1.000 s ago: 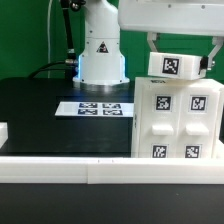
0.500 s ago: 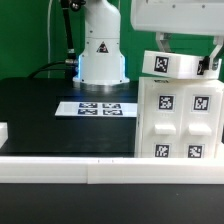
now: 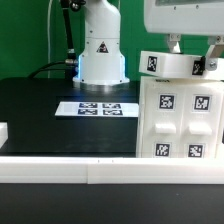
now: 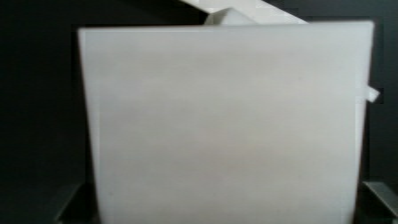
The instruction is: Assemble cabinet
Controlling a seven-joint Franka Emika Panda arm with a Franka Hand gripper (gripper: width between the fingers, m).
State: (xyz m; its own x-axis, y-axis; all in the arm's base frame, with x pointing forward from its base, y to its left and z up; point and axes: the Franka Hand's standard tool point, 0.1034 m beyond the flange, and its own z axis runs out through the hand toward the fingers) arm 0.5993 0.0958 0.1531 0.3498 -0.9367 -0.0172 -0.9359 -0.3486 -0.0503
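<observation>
The white cabinet body (image 3: 180, 122), with several black-and-white tags on its front, stands at the exterior view's right. My gripper (image 3: 196, 52) is right above it, shut on a smaller white tagged cabinet block (image 3: 172, 64). The block is held just above the body's top edge, its tagged end pointing to the exterior view's left. In the wrist view the block's plain white face (image 4: 217, 110) fills most of the picture. My gripper (image 4: 217, 208) closes on it from both sides, with dark fingers (image 4: 61, 205) at the corners. Whether the block touches the body is hidden.
The marker board (image 3: 96, 108) lies flat on the black table in front of the robot base (image 3: 100, 50). A white rail (image 3: 60, 170) runs along the table's near edge. A small white part (image 3: 3, 130) sits at the exterior view's left edge.
The hand has shifted toward the exterior view's right. The held block has turned, so its tagged end now sticks out further to the left over the cabinet body's top.
</observation>
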